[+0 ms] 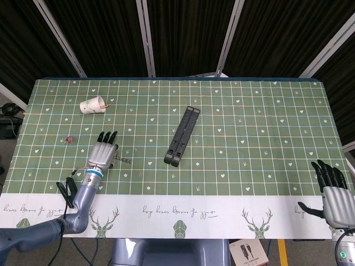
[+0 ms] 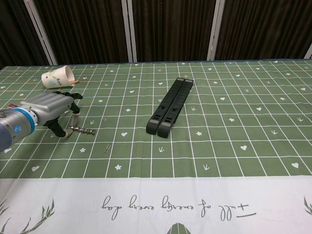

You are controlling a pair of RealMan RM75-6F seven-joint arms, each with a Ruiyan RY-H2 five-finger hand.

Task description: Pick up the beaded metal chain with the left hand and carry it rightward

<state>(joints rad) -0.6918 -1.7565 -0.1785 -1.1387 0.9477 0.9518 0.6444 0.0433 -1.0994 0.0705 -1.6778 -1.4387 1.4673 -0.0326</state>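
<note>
**Left hand down at the chain's near end**

At the far left of the green patterned tablecloth (image 1: 233, 166) we see a small dark red object (image 1: 69, 139), too small for us to identify, and beyond it a white paper cup (image 1: 93, 105) lying on its side. Our left hand (image 1: 103, 154) sits low over the cloth with its palm down and thumb and index finger bent down toward each other, the other fingers extended. In the chest view the left hand (image 2: 48, 108) has its fingertips curving toward the cloth at the left end of the short beaded metal chain (image 2: 83, 130). The chain lies flat on the cloth, trailing to the right from under the fingertips; we cannot tell whether any finger pinches it or merely touches it.

A small thin metal piece (image 2: 107, 147) lies on the cloth just nearer than the chain. Toward the middle rests a long black folded bar of two parallel strips (image 1: 182, 136), angled away from us. At the far right, our right hand (image 1: 334, 194) hangs off the table's near edge, fingers apart, holding nothing.
</note>
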